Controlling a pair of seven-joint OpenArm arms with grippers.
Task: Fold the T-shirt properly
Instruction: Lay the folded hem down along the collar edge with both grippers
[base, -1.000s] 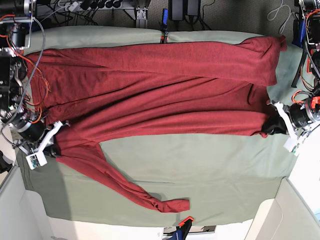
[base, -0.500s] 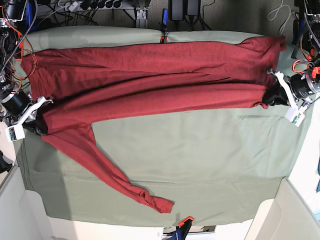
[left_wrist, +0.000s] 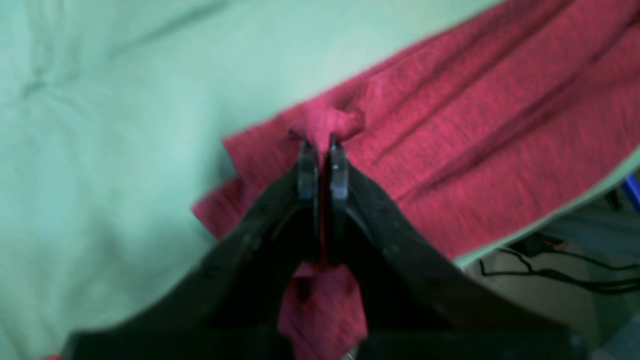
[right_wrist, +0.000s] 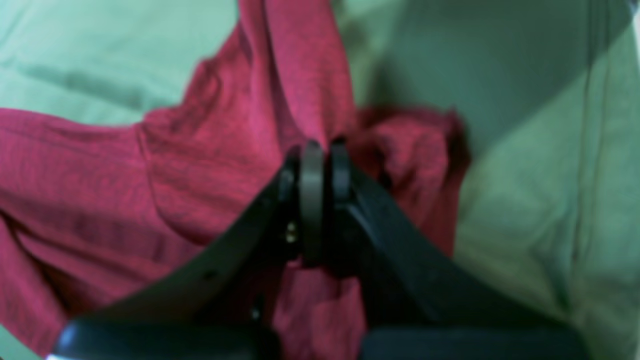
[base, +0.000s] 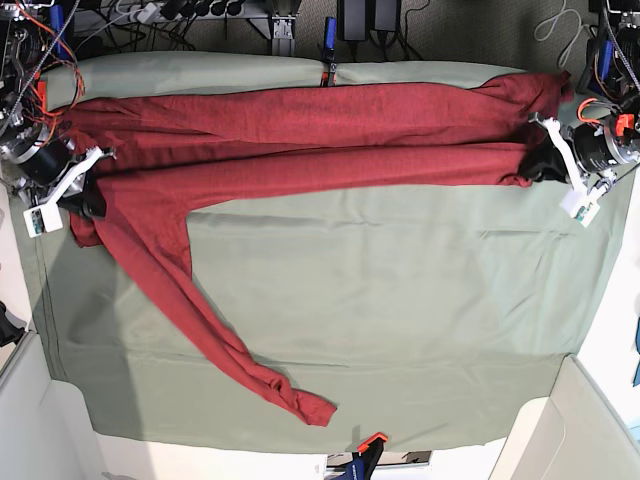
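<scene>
The long-sleeved dark red knit T-shirt (base: 300, 140) is stretched along the green-covered desk's (base: 400, 320) far edge, pinched tight by left hand (base: 535, 168) and right hand (base: 92, 200) at opposite ends.

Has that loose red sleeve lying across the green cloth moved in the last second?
Yes. The sleeve's cuff has slid toward the base view's left edge, away from the orange clip, as both claws drag the T-shirt toward the far edge.
</scene>
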